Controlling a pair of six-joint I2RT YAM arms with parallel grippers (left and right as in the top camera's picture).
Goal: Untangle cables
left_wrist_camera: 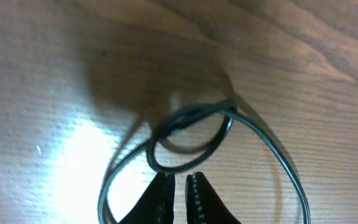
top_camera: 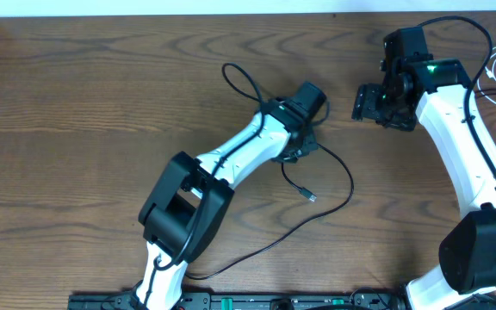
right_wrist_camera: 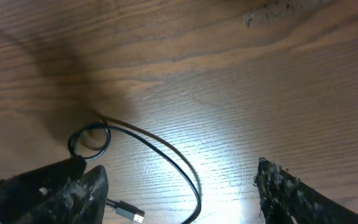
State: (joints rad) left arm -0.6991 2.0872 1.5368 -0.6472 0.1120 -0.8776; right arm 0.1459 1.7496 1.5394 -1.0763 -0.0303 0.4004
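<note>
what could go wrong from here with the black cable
1. The black cable crosses itself in a small loop right at the tips of the shut left pincer; a pull may tighten it into a knot.
2. Whether those tips really pinch the cable is unclear, so it may slip out.
3. The shut left pincer hovers by the USB plug and may snag it.
</note>
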